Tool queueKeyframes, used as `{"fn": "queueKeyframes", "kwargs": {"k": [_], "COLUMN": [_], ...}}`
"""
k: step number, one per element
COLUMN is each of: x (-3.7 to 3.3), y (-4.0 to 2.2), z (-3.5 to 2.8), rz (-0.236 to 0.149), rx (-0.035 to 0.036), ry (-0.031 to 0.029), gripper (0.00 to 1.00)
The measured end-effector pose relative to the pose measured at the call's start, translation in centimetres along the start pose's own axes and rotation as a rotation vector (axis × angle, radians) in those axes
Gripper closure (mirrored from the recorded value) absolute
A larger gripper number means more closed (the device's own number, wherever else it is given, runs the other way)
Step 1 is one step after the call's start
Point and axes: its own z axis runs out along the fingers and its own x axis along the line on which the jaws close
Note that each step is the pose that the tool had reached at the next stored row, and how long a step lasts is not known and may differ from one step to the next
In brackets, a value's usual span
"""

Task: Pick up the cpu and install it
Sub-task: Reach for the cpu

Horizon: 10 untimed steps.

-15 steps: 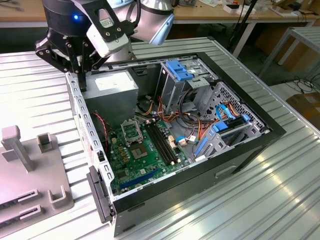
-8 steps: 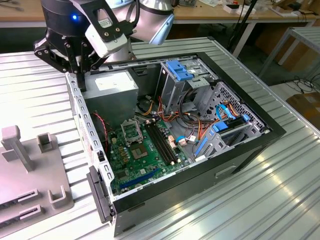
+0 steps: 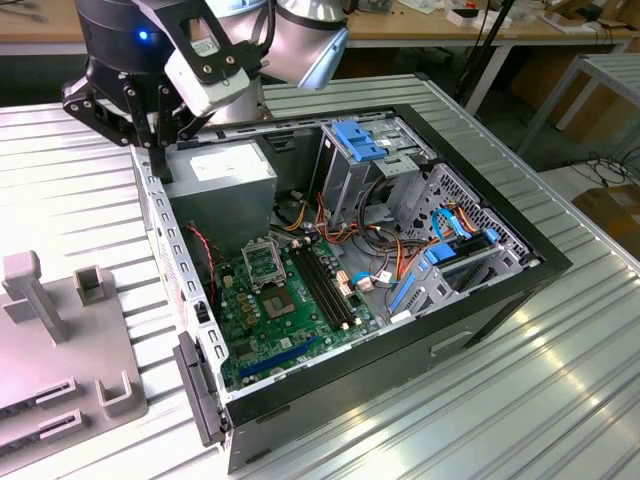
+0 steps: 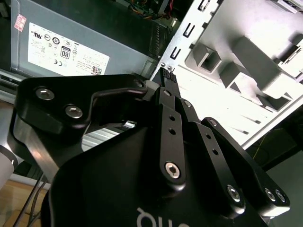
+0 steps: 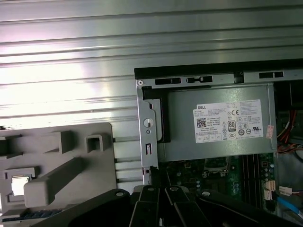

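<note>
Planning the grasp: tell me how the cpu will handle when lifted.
The cpu looks small and flat, so probably light and stiff. Its pale metal face may be slippery. Recessed in the grey fixture, it likely won't slide.

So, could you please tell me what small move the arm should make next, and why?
Probably shift the pincer sideways toward the grey fixture tray: the cpu lies in a pocket there, while the pincer hangs over the edge of the computer case, beside the power supply, apart from the cpu.
</note>
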Motion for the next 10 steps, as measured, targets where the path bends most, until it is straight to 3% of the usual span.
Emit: {"fn": "queueKeyframes", "kwargs": {"k": [10], "x": [0.76], "y": [-0.06], "z": [0.07], "rz": [0.000], "rx": [-0.0001], "ry": [-0.0001], "gripper": [0.89]}}
